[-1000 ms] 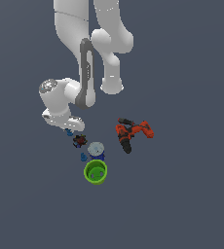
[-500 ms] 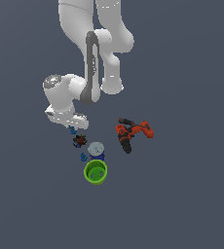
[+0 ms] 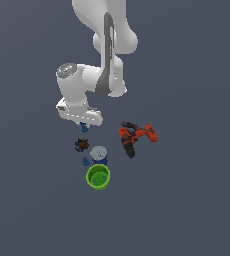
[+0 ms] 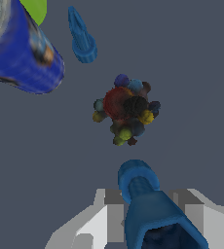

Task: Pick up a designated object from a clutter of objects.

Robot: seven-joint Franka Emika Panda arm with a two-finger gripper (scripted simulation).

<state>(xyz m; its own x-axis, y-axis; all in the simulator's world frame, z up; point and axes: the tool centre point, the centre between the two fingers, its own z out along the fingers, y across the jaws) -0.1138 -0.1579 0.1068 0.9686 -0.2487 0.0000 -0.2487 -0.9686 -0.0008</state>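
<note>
My gripper is shut on the designated object, a tiny blue knobbly peg, and holds it above the floor, up and slightly left of the clutter in the exterior view. In the wrist view the peg sticks out between my grey fingers, with my gripper closed around it. Below lie the small dark red-black item, the other tiny blue piece, the blue can and the green cup's edge.
In the exterior view the dark red-black item, blue can with pale lid, other tiny blue piece and green cup form a cluster. The orange-and-black drill lies at their right.
My gripper has risen and shifted slightly to the exterior view's right, carrying the blue peg away from the floor. The clutter has not moved.
</note>
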